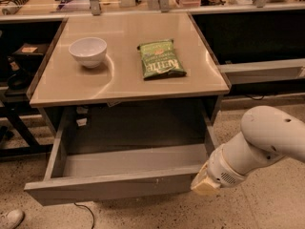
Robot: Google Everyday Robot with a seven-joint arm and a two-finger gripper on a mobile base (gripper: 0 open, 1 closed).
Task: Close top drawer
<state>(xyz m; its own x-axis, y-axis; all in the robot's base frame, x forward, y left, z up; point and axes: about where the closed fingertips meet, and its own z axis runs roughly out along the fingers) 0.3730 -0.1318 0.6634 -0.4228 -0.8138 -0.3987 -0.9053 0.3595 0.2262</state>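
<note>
The top drawer is a wide grey drawer under the tan tabletop. It is pulled far out towards me, and its shallow box interior looks empty. Its flat front panel has small white scuffs. My gripper is at the end of the white arm, low on the right. It sits right at the right end of the drawer's front panel, at about panel height. I cannot tell whether it touches the panel.
A white bowl and a green chips bag lie on the tabletop. Dark shelving stands to the left and a long counter to the right. A white shoe and a cable are on the speckled floor.
</note>
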